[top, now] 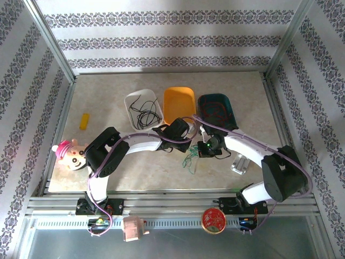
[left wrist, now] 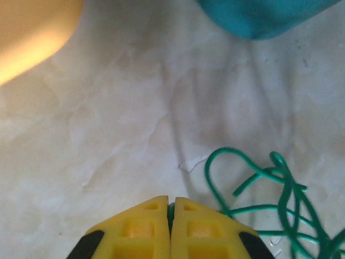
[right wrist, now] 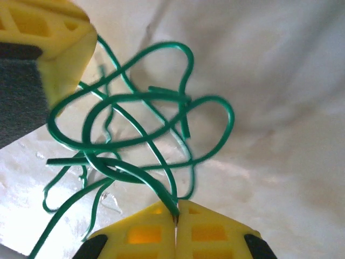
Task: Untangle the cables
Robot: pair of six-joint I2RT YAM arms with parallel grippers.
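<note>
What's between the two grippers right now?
A tangle of green cables, running from the right gripper to the left gripper; the right wrist view shows it best.

Green cables — off-frame (bottom-right edge), partly blurred

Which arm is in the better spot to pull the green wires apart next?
Probably the right. The right fingers are shut on a strand of the green cables. The left fingers are shut beside the tangle; a grip there is unclear.
</note>
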